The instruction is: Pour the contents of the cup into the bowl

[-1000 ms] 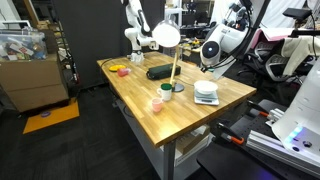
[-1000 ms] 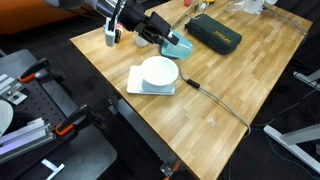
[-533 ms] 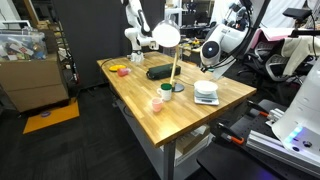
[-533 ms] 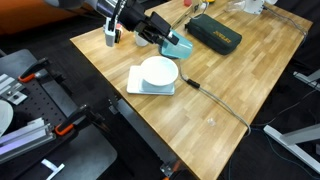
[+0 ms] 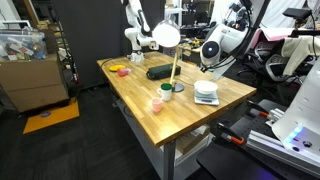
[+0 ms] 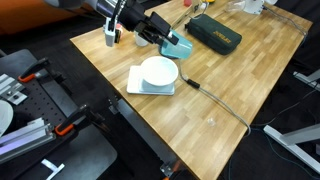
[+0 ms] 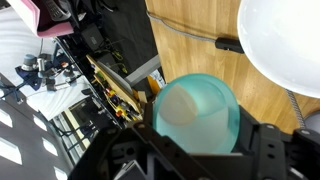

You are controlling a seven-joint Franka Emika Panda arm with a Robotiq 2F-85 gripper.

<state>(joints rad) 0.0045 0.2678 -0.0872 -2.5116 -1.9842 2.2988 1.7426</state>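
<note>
Pincer (image 7: pixel 197 140) clamped round cup (image 7: pixel 197 108), three-quarters-open width, near bowl (image 7: pixel 285 40).

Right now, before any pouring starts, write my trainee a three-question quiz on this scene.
1. True or false: the bowl rests straight on the wooden table.
2. What do the gripper fingers flank in the wrist view? A: a spoon. B: the cup. C: a bottle.
3. Fill in: the bowl is ___ in colour.
Key: 1 false, it sits on a flat pale tray. 2 B. 3 white.
</note>
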